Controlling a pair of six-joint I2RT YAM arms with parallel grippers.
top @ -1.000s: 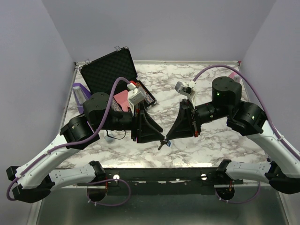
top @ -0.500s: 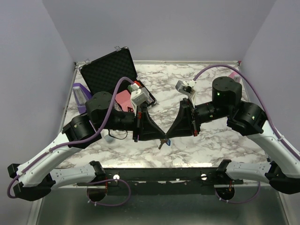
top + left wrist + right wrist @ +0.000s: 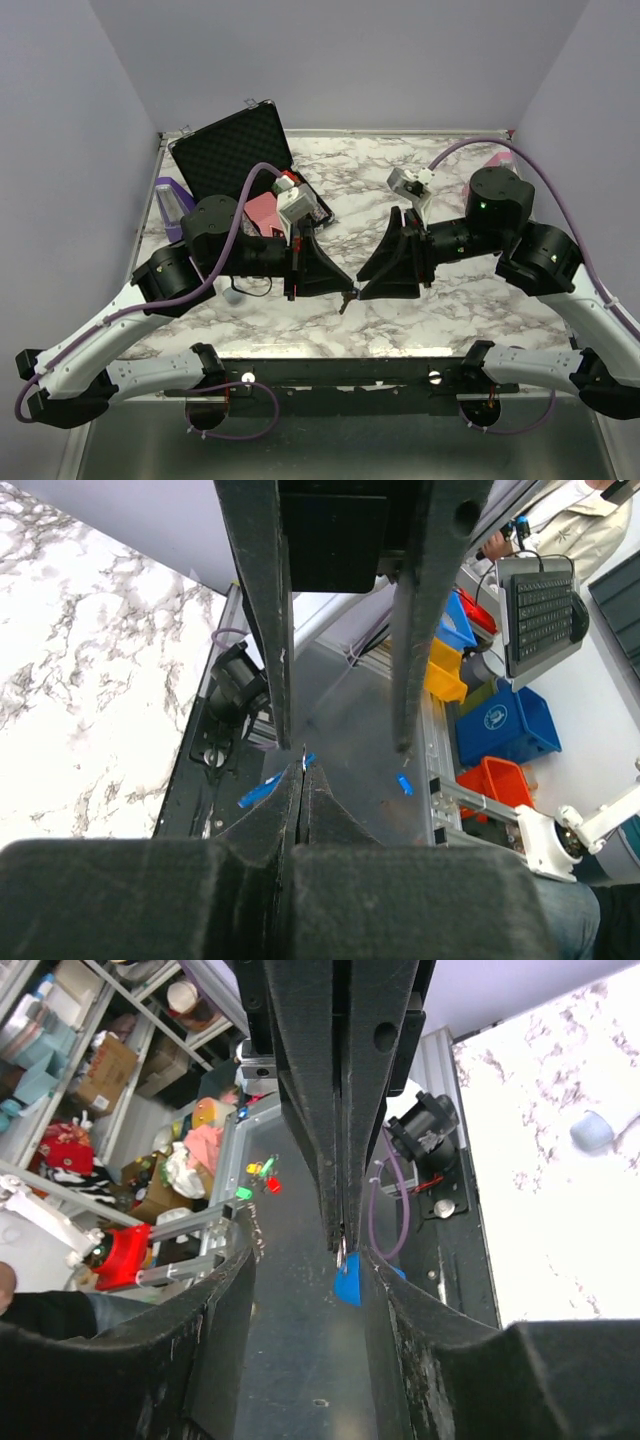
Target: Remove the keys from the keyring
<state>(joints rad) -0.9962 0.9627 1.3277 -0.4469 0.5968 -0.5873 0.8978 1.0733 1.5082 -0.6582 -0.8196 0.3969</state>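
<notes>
- Keyring (image 3: pixel 348 1282): the blue tag shows just below the pressed-together tips of the left gripper (image 3: pixel 341 291). It is held up off the marble table (image 3: pixel 470 300), over the near edge and between the two arms.
- Keys (image 3: pixel 345 300): a thin sliver hangs just under the tips in the overhead view. It is too small to confirm how it sits on the ring.
- Left fingers are closed flat against each other on the ring. This looks like an anchor grip, so the ring can't swing while you work the key.
- Right gripper (image 3: pixel 362 292): fingers are wide apart and straddle the left tips nose to nose, with nothing between them yet. You appear lined up to close on the hanging key.
- Lifting it in mid-air makes sense, since the key dangles free and clear of the tabletop.
- Risk: the parts are tiny and mostly hidden by both sets of fingers. Check that you catch the key and not the tag before pulling.
- The open poker chip case (image 3: pixel 235 145) sits well apart at the far left and plays no part here.
</notes>
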